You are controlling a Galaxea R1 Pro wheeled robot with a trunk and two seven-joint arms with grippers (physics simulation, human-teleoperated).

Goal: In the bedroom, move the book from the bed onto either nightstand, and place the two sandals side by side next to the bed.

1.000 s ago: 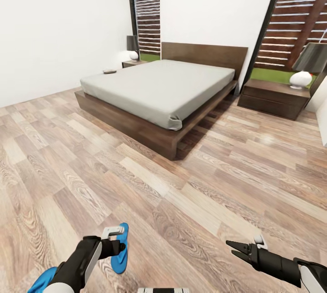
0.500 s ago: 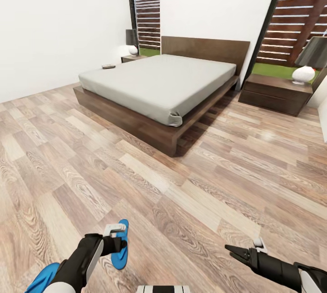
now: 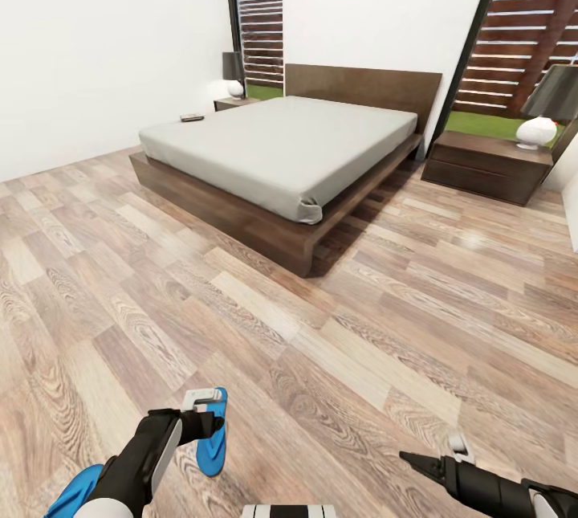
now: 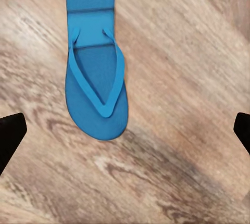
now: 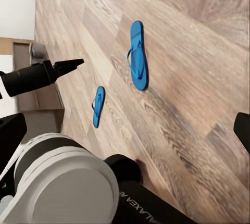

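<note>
**Sandals on the floor, well short of the bed**

One blue sandal (image 3: 213, 442) lies flat on the wood-plank floor (image 3: 337, 357), strap side up, its long axis running roughly toward the bed and away from the robot. In the left wrist view the same sandal (image 4: 95, 60) sits between the two dark fingertips and clear of both. The left gripper (image 3: 210, 424) hangs just above it with its fingers spread wide, holding nothing. The second sandal (image 3: 74, 491) lies nearer the robot, partly hidden behind the left arm; in the right wrist view the pair lie apart, one (image 5: 138, 56) beyond the other (image 5: 98, 106), roughly end to end.

The right gripper (image 3: 411, 460) hovers over bare floor well apart from both sandals, fingers spread wide and empty.

Open planks stretch between the sandals and the bed (image 3: 281, 152). A small dark book (image 3: 191, 117) rests near the mattress's far corner. A nightstand (image 3: 234, 103) with a lamp (image 3: 234, 75) stands beyond it; a wider low dresser (image 3: 487, 167) with another lamp (image 3: 546, 110) stands across the bed.
</note>
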